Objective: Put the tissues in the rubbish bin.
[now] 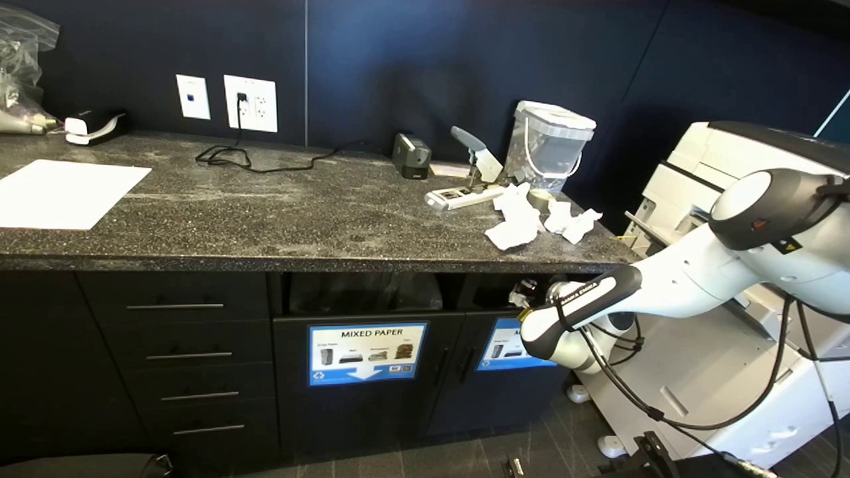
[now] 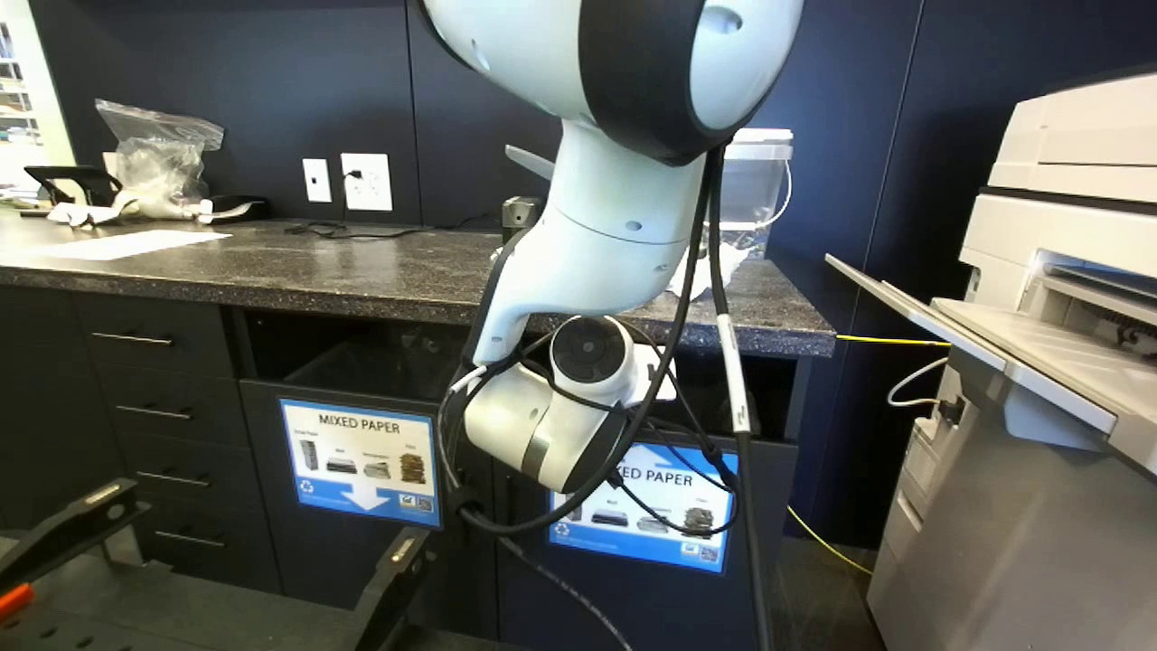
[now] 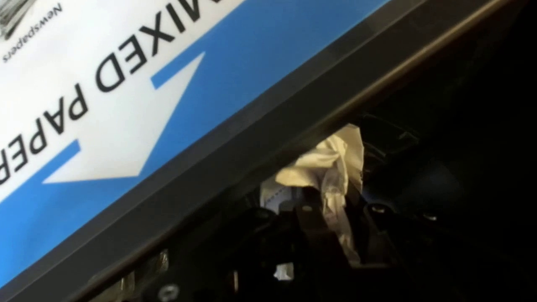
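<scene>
My gripper (image 3: 335, 201) is inside the dark opening under the counter, its fingers closed around a crumpled white tissue (image 3: 350, 147) that sticks out past the fingertips. In the wrist view the panel's top edge lies close beside this tissue. The rubbish bin (image 2: 764, 515) is the compartment whose front panel carries the bluer label. In an exterior view the gripper shows small at its slot; the arm hides it in the opposite view. More crumpled tissues (image 1: 516, 222) lie on the countertop near its right end, with another wad (image 1: 574, 224) beside them.
The countertop's front edge (image 1: 332, 264) overhangs the slot. A similar compartment with a paler label (image 1: 368, 355) adjoins it. Behind the tissues stand a stapler (image 1: 488, 166), a clear bucket (image 1: 548, 149) and a black sharpener (image 1: 412, 157). A printer (image 2: 1039, 362) stands to the right.
</scene>
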Controlling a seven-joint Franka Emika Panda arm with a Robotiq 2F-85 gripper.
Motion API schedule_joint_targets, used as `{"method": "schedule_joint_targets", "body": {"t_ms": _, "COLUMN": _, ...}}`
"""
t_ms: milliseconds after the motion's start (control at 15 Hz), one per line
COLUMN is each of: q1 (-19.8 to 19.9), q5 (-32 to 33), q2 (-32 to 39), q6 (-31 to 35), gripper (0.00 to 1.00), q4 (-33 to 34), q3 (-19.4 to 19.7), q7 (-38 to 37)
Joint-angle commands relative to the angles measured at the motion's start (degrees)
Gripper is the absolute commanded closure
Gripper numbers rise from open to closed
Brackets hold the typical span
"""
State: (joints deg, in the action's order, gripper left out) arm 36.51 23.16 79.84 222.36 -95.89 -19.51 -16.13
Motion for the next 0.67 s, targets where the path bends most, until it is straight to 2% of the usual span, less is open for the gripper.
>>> {"method": "schedule_joint_targets", "body": {"t_ms": 0, "q1": -2.8, "q5": -0.4, "q2": 3.0, "q6": 2.3, "gripper": 0.83, "q4": 5.1, "q3": 1.6, "q7": -3.4}}
{"method": "schedule_joint_targets", "body": {"t_ms": 67, "q1": -3.2, "q5": -0.5, "q2": 3.3, "q6": 2.2, "gripper": 0.84, "q4": 5.6, "q3": 1.8, "q7": -3.8}}
{"method": "schedule_joint_targets", "body": {"t_ms": 133, "q1": -3.6, "q5": -0.8, "q2": 3.3, "q6": 1.9, "gripper": 0.65, "q4": 5.7, "q3": 2.1, "q7": -4.2}}
{"method": "schedule_joint_targets", "body": {"t_ms": 600, "q1": -6.1, "q5": 0.9, "q2": 1.9, "q6": 3.0, "gripper": 0.13, "q4": 5.5, "q3": 4.5, "q7": -4.8}}
